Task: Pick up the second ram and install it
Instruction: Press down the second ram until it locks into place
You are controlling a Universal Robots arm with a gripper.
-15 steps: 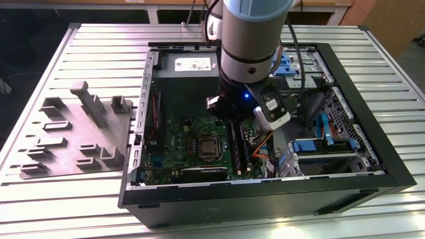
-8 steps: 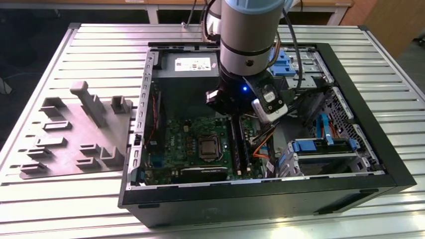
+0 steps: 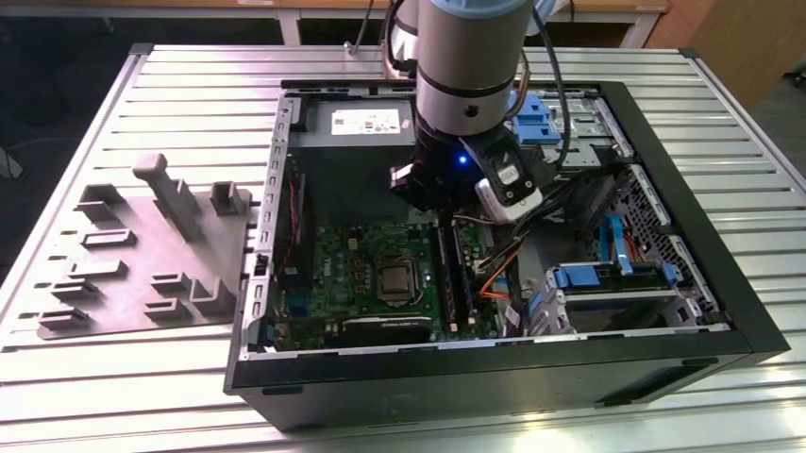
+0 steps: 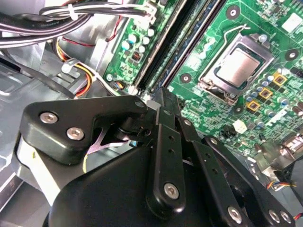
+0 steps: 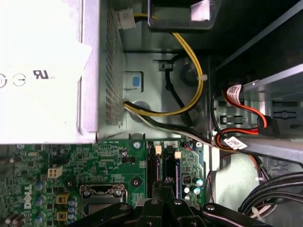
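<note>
In the exterior view my gripper point(image 3: 441, 209) hangs inside the open computer case point(image 3: 705, 311), low over the green motherboard point(image 3: 340, 274). Two long dark ram sticks point(image 3: 456, 274) lie side by side in the slots just beyond the CPU socket point(image 3: 396, 278). In both wrist views the black fingers meet at the slot end nearest the power supply, so the gripper point(image 4: 163, 94) point(image 5: 163, 189) looks shut with nothing visible between the tips. The ram slots point(image 4: 177, 42) point(image 5: 152, 170) run away from the tips. Whether the tips touch a stick is hidden.
A grey moulded fixture point(image 3: 139, 255) with upright posts sits on the slatted table at the exterior view's left. The grey power supply point(image 3: 359, 123) point(image 5: 42, 71) fills the case's far left corner. Yellow and black cables point(image 5: 189, 61) and blue-tabbed drive bays point(image 3: 605, 278) crowd the case's right side.
</note>
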